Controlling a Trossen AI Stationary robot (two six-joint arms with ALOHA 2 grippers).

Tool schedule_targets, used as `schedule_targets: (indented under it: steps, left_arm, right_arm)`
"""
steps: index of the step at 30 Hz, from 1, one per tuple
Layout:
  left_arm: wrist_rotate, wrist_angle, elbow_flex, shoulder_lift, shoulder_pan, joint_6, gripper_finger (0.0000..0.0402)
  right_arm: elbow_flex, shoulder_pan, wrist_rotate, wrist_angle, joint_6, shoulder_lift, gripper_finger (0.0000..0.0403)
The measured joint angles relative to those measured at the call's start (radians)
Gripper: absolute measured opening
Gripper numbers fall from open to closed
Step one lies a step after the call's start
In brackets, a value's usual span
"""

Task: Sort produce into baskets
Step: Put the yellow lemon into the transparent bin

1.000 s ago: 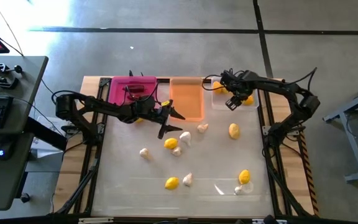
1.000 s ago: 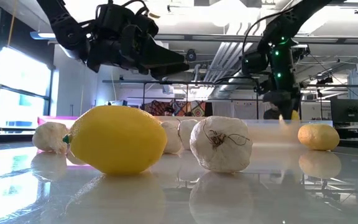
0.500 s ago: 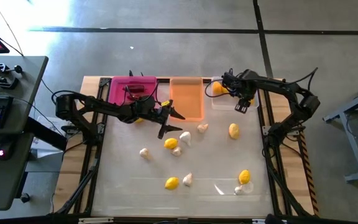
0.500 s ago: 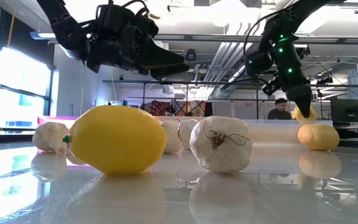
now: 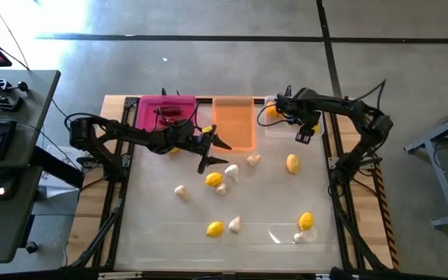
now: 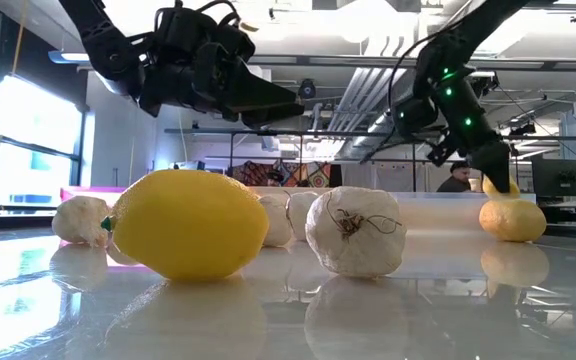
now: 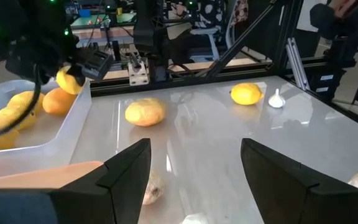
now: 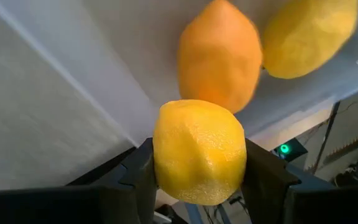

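Right wrist view: a dimpled yellow lemon sits pinched between the right gripper's two dark fingers, one pressing each flank, above the clear whitish plastic tray, where an orange-toned lemon and another yellow one already lie. The grip looks narrow on a rounded skin, so the fruit might squirt out sideways, or bounce off those beneath it and roll over the low rim. The high view places this gripper at the tray's table-side edge. The left gripper, fingers spread and empty, hovers beside the translucent orange tray.
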Motion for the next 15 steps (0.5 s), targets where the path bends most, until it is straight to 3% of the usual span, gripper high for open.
schedule_targets:
  steps: [5,15]
  left_arm:
    - [0.0,-0.001,0.0,0.0,0.0,0.0,0.0234]
    - [0.0,-0.001,0.0,0.0,0.0,0.002,0.0234]
  right_arm:
    - [0.0,0.002,0.031,0.0,0.0,0.038,0.0172]
    - [0.0,0.028,0.075,-0.038,0.027,0.038,0.0258]
